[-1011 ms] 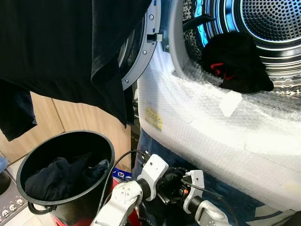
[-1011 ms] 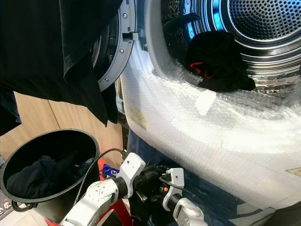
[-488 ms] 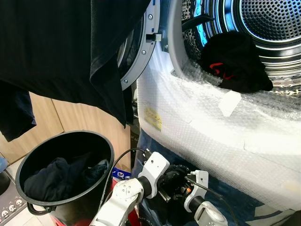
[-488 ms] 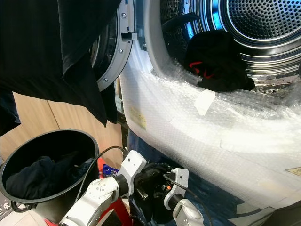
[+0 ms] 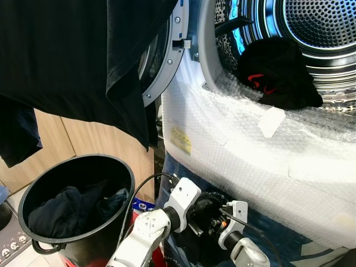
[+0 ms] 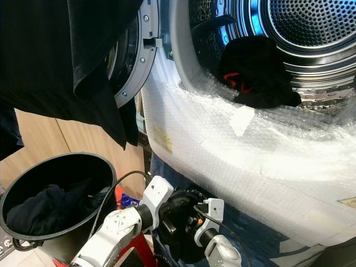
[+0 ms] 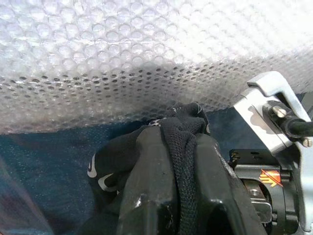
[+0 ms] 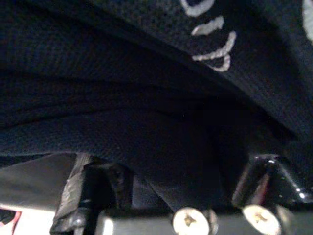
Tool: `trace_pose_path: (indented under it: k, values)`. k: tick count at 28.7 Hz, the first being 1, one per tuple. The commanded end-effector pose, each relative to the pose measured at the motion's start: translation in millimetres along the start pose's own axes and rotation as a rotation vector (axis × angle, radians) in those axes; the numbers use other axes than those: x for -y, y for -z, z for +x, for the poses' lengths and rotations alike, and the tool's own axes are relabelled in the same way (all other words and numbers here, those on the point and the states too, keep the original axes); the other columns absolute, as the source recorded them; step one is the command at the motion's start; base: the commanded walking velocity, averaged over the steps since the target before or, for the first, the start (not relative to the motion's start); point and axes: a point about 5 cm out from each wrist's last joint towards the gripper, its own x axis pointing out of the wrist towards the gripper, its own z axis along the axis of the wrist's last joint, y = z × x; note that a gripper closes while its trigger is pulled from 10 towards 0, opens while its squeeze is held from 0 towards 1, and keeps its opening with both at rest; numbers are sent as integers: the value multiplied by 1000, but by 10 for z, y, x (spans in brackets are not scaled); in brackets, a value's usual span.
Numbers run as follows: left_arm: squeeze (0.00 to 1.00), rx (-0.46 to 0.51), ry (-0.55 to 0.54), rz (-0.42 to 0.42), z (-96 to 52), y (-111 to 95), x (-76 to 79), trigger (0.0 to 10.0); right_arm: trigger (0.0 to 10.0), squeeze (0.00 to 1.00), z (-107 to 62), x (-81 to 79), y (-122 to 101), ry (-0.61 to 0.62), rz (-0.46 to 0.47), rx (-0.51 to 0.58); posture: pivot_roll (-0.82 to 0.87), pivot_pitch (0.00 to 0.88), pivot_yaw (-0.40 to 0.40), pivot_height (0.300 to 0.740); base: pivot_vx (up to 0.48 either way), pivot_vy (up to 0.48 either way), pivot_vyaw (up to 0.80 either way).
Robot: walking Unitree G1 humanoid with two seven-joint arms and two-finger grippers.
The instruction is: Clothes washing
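Low at 6 o'clock, the left gripper (image 7: 171, 196) is pinching a black knit garment (image 7: 183, 161) tight between its fingers, just under the bubble-wrapped front (image 5: 250, 150) of the washing machine. The right gripper (image 6: 189, 219) is meeting it there, buried in dark cloth; whether its fingers are parted I cannot tell. At 1 o'clock another black garment (image 5: 281, 75) is lying in the drum mouth (image 5: 311, 33). At 8 o'clock a black bucket (image 5: 111, 167) is holding dark clothes (image 5: 67, 208). A hanging black shirt (image 5: 72, 61) is crowding 10 o'clock, covering the open door (image 5: 167, 61).
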Motion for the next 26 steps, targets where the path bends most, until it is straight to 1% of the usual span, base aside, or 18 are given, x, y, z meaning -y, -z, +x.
trace_pose_path:
  k: [1, 7, 11, 23, 26]
  values:
    - [0, 29, 5, 4, -12, -81, -12, 0, 0, 0, -50, 75, -44, 17, 1, 27, 81, 0, -58, 740, 0, 0, 0]
    - [0, 27, 16, 2, -1, -82, 19, 0, 0, 0, -67, 72, -33, -5, 11, 33, 71, 0, -59, 740, 0, 0, 0]
    - [0, 28, 11, 2, 0, -92, 14, 0, 0, 0, -70, 65, -34, -22, 16, 36, 78, 0, -64, 740, 0, 0, 0]
    - [0, 21, 11, 7, -55, -82, 2, 0, 0, 0, -40, -3, -26, -85, 22, 30, 91, 0, -63, 740, 0, 0, 0]
    - [0, 22, 35, 10, -84, -90, 29, 0, 0, 0, -35, -19, -28, -97, 29, 37, 92, 0, -62, 740, 0, 0, 0]
